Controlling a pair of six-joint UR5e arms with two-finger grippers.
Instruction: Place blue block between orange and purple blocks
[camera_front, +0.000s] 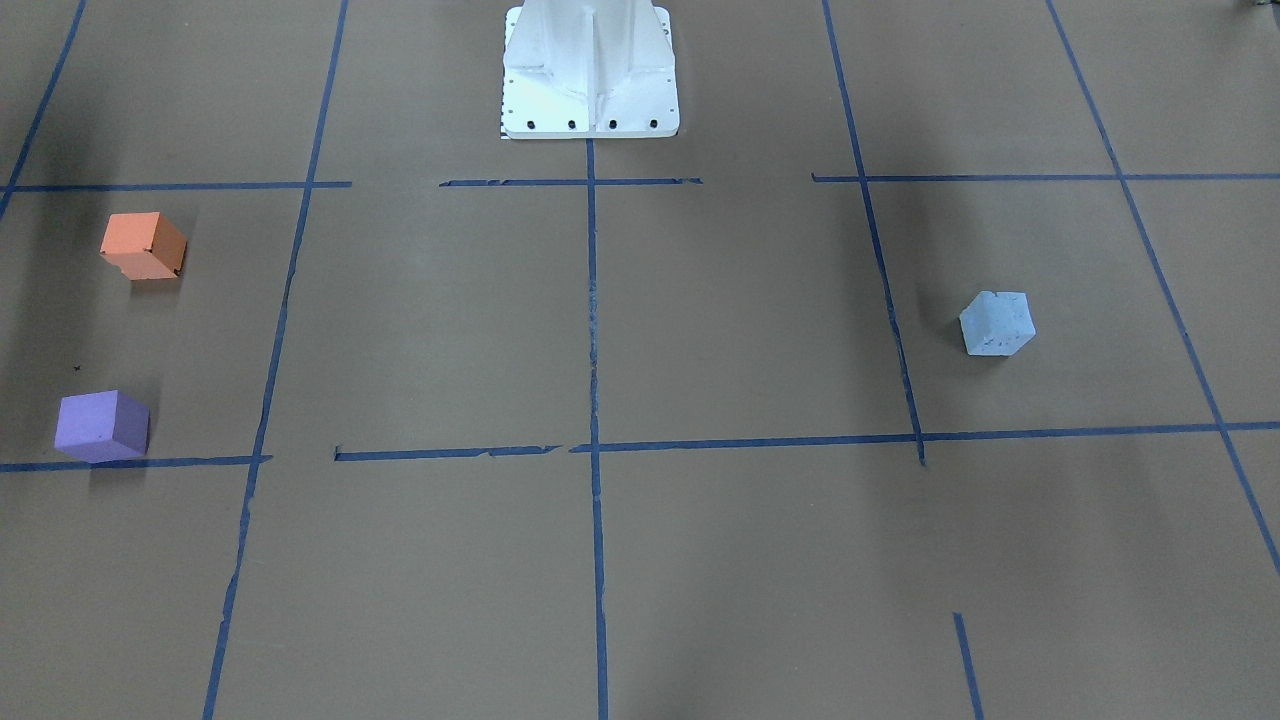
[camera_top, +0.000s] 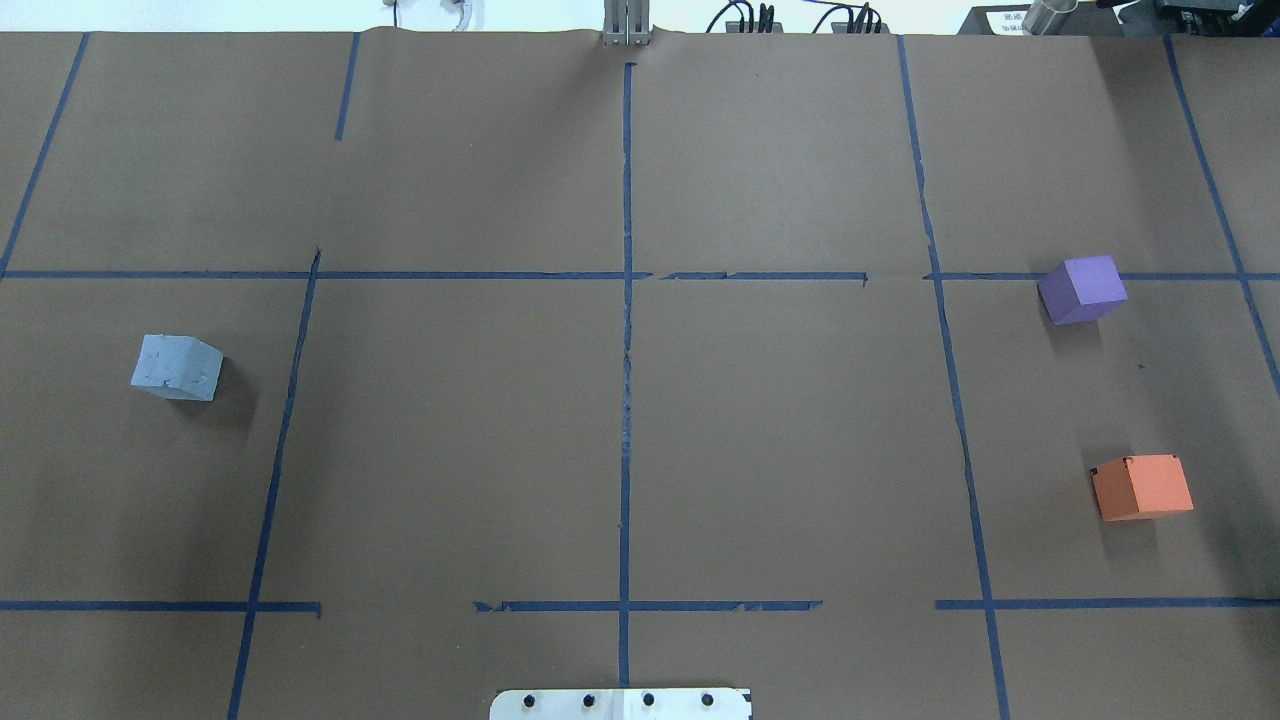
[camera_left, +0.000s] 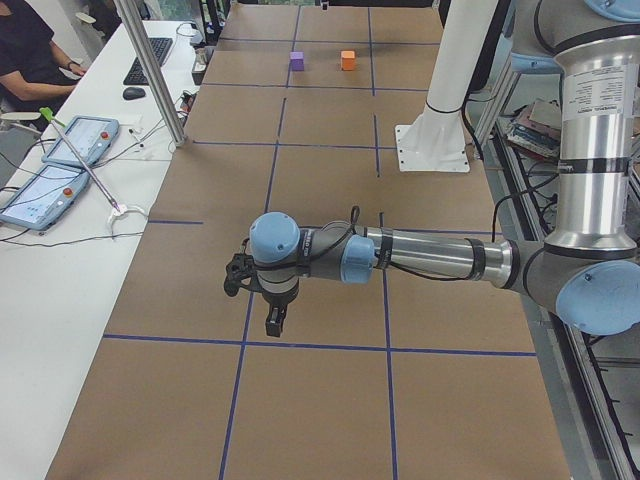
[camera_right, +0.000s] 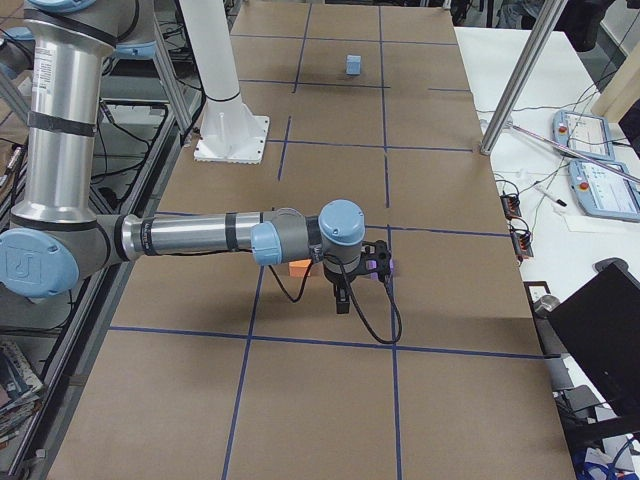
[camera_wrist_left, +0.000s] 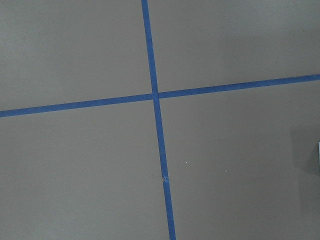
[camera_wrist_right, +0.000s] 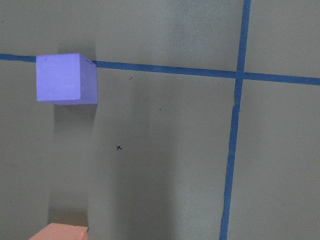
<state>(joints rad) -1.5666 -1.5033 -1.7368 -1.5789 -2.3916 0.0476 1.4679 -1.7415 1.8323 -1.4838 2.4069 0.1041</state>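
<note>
We judge the blue block (camera_top: 177, 367) (well apart from the purple block (camera_top: 1083, 289)) light foam; grip opposite flat faces. We cannot tell the opening of the left claw (camera_left: 272, 322) or the right claw (camera_right: 342, 300).

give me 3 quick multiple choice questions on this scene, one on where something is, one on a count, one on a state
1. In the overhead view, the blue block lies:
A) at the left
B) at the centre
C) at the right

2. Blocks on the table:
A) two
B) three
C) five

3. The blue block is:
A) held in fingers
B) stacked on another block
C) lying free on the table

Answers:
1 A, it sits at that view's left, far from the other two.
2 B, the blue one, the purple block and the orange block.
3 C, it rests on the paper with nothing touching it.
</note>
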